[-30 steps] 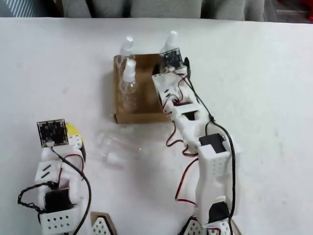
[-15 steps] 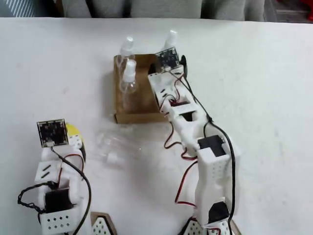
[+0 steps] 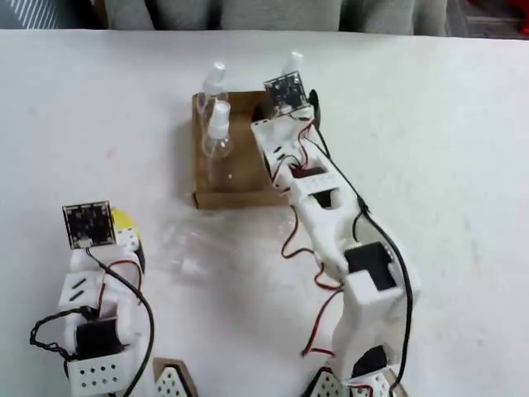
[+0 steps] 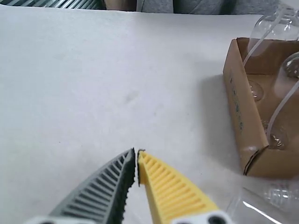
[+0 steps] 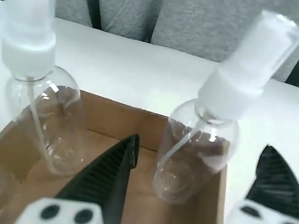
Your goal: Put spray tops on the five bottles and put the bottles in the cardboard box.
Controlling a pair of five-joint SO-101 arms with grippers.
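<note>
The cardboard box point(image 3: 248, 194) sits mid-table with three clear bottles standing in it, each wearing a white spray top. Two stand along its left side point(image 3: 216, 78) point(image 3: 219, 136) and one leans in the far right corner point(image 3: 292, 64). My right arm point(image 3: 297, 161) stretches over the box. Its gripper point(image 5: 202, 144) is open, with black fingers point(image 5: 110, 175) on either side of the leaning corner bottle point(image 5: 196, 149). Another capped bottle point(image 5: 46, 116) stands beside it. An uncapped clear bottle point(image 3: 194, 248) lies on the table near the box's front. My left gripper point(image 4: 136, 153) is shut and empty, low over bare table.
The box's near corner point(image 4: 245, 140) shows in the left wrist view, with the lying bottle point(image 4: 261, 205) beside it. The white table point(image 3: 99, 124) stretches open to the left and right of the box. Chair backs line the far edge.
The right arm's wrist shifted slightly over the box's far right corner and its elbow swung toward the near right. The left arm and the bottles stayed put.
</note>
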